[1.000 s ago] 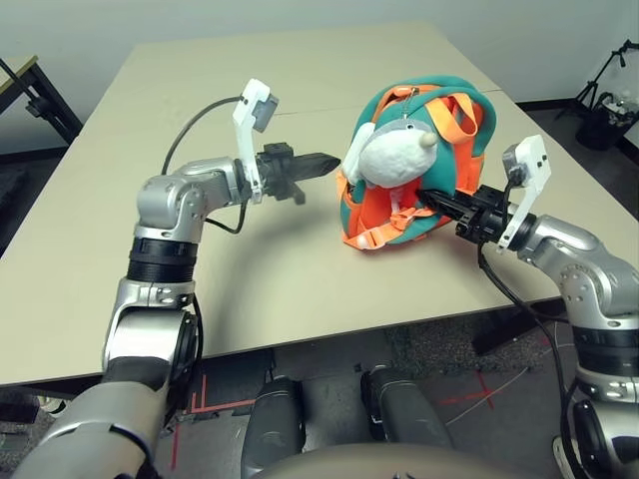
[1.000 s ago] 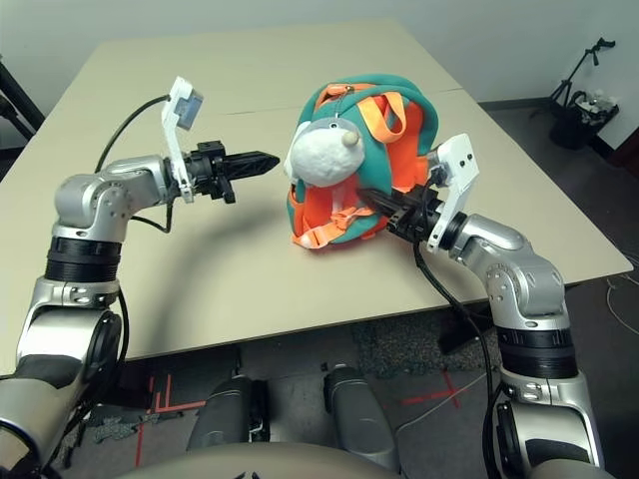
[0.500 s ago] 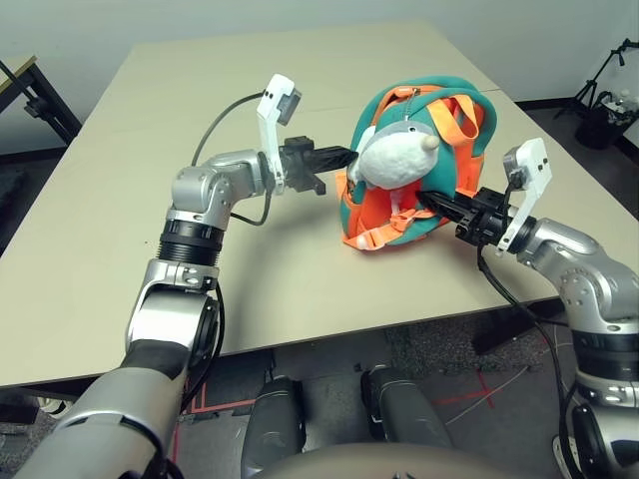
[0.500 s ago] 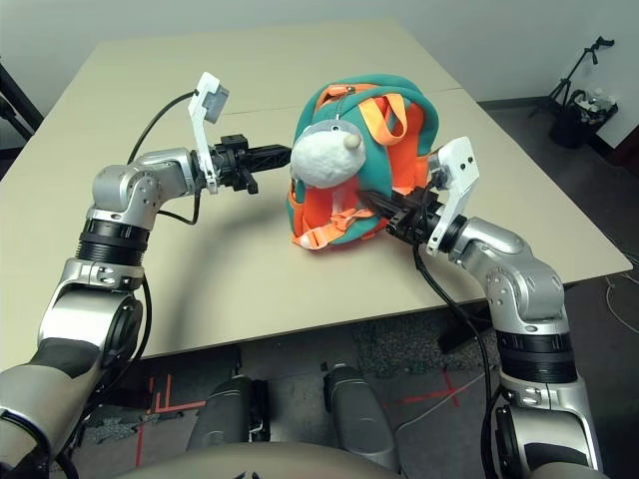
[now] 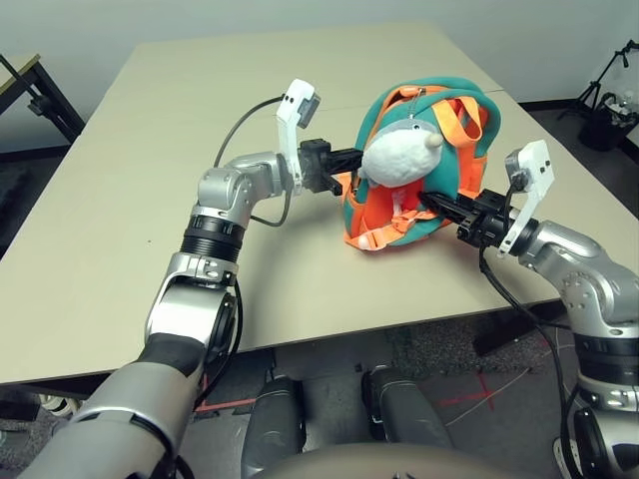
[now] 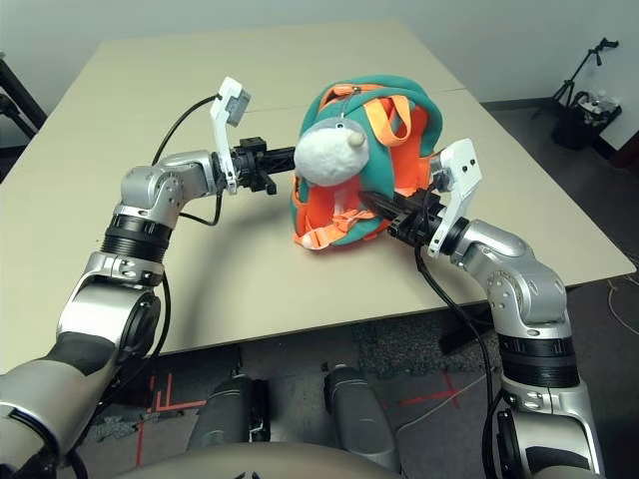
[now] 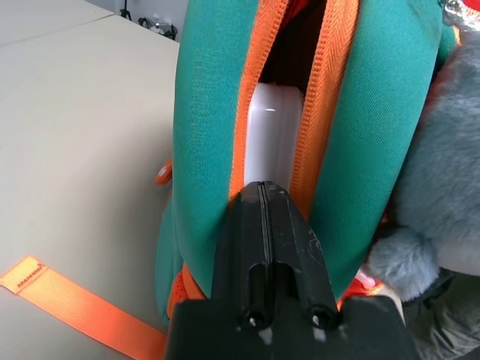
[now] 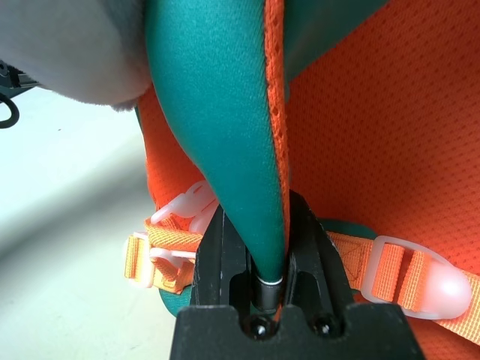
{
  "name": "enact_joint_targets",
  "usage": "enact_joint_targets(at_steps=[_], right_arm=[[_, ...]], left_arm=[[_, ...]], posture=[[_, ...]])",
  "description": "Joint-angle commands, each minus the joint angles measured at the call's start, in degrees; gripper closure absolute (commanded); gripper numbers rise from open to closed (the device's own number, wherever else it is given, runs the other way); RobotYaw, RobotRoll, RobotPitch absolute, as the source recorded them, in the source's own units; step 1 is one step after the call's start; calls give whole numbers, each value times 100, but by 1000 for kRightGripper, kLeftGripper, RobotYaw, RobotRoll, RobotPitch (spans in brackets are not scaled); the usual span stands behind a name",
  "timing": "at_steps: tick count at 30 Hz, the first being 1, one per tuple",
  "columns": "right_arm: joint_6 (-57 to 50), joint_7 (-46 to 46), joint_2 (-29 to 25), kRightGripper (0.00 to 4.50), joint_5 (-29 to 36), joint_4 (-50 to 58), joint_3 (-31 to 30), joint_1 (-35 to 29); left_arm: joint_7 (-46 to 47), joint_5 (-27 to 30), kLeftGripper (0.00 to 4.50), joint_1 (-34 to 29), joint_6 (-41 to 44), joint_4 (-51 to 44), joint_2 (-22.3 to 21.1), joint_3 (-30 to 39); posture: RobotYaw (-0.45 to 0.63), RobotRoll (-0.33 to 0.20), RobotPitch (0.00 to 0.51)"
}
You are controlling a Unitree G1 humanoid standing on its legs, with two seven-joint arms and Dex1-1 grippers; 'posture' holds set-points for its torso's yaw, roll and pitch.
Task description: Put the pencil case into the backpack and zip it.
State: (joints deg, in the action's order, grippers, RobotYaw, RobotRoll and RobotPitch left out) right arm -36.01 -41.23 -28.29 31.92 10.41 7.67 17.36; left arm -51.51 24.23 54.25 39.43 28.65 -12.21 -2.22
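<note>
Backpack stands upright on the worktop, plush charm hanging on its near face. Pencil case is already inside: white slab visible through the unzipped slot, long axis running into the bag, straight ahead of the left tool.

Left tool: clenched, empty, tips level and pressed against the pencil case between the orange zipper trims of the opening, on the robot's left flank of the bag. Right tool: clamped on a teal fabric edge at the opposite flank, bracing the bag.

Judgement: insertion done, zipping not yet. Slider not identifiable from here. Left arm is the one at the opening; the zipper track runs away from its tips, up over the bag. Risk: a clenched tool pushing just shoves the case or tips the bag.
</note>
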Motion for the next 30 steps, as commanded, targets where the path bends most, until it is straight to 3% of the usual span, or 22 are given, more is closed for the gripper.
enact_joint_targets(at_steps=[1,4,14,17,26,30], right_arm=[[-59,-158,89,4279,123,158,-266,34],[-38,-175,80,4279,101,126,-279,39],[-31,-221,51,4279,101,79,-308,39],[-19,-255,43,4279,87,13,-326,83],[44,-342,48,4279,29,-171,-393,198],[73,-373,31,4279,10,-225,-396,218]], left_arm=[[5,-137,4500,77,38,96,147,-193],[-137,-88,4500,83,167,-122,-48,-179],[-516,424,4500,-166,1235,-1919,-1332,6],[-528,598,3554,-203,1495,-2225,-1604,131],[-641,1012,11,-262,1957,-2893,-2305,369],[-918,1211,0,-196,1915,-3075,-2565,362]], posture=[[-156,0,63],[-154,0,64],[-132,0,73],[-118,0,73],[-111,0,67],[-110,0,60]])
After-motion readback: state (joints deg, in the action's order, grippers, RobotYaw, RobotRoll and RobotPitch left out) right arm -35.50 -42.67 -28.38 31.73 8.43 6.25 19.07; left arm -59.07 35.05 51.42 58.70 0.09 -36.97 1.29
